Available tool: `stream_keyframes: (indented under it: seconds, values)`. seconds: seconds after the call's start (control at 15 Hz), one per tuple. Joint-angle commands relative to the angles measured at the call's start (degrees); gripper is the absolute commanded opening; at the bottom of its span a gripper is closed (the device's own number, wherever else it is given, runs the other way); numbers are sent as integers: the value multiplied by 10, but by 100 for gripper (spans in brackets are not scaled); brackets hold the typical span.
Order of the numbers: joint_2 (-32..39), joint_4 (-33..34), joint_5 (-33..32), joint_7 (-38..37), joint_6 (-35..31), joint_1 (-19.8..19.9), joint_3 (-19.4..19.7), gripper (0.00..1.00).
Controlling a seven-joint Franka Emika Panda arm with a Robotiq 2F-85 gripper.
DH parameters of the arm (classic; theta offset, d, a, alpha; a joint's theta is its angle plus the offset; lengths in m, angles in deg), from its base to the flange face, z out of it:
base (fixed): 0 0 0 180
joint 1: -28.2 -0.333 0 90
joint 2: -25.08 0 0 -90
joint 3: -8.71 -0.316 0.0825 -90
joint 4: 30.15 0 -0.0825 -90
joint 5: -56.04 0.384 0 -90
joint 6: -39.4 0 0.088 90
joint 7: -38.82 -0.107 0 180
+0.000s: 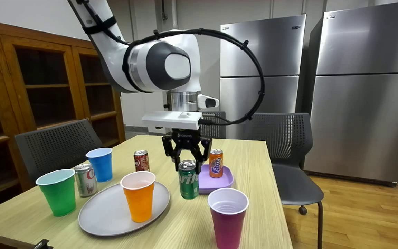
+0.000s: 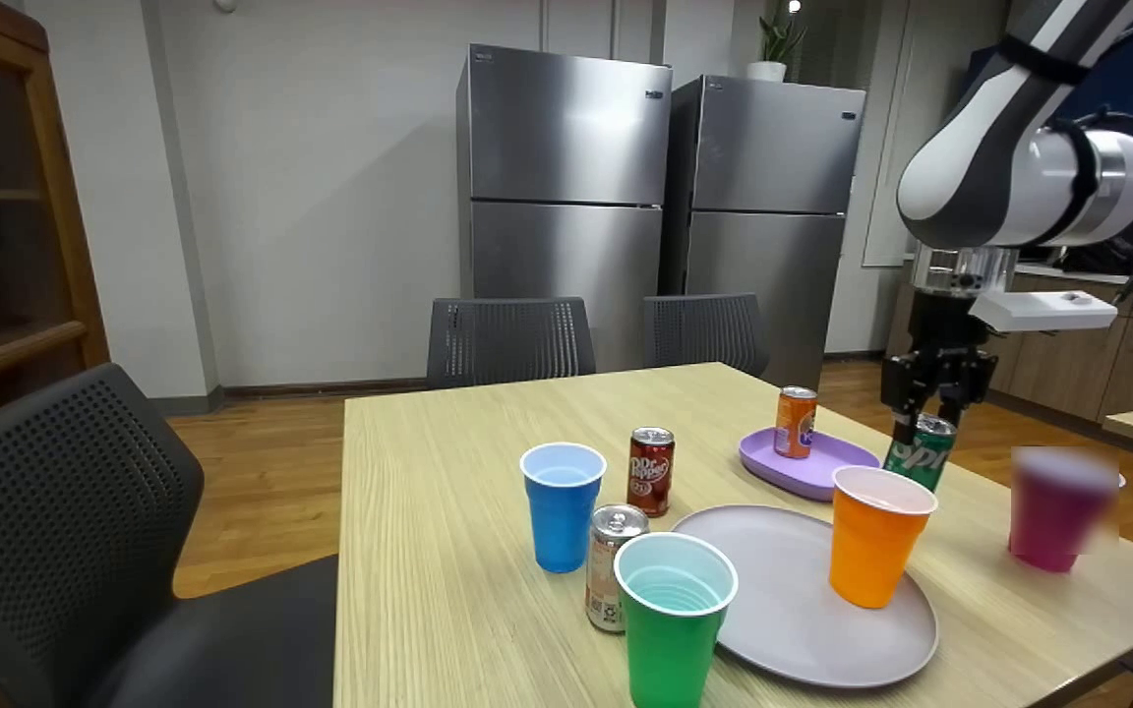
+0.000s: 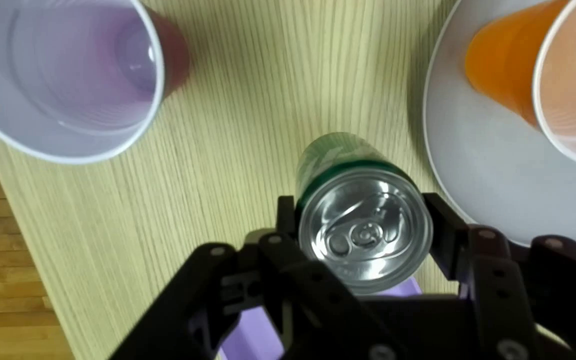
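Sprite can (image 1: 189, 186), clasped near its top by Robotiq gripper (image 1: 187, 167), beside lilac tray (image 2: 830, 472), contact with table (image 1: 249, 162) unclear, base partly hidden behind orange cup (image 2: 879, 536) in an exterior view, magenta cup (image 2: 1058, 511) blurred there, cut off in wrist view.

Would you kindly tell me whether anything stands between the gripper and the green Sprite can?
Nothing visible does: the gripper is closed on the green Sprite can, its fingers against opposite sides. The gray plate and purple tray lie outside the grip.
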Motion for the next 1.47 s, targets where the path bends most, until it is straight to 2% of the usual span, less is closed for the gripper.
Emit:
stream_keyframes:
  seconds: [0.0,0.6,1.4]
  values:
    - [28,64,28,24,27,5,-14,38]
    - [136,193,53,18,31,13,-48,38]
    - [247,335,42,2,69,14,-72,38]
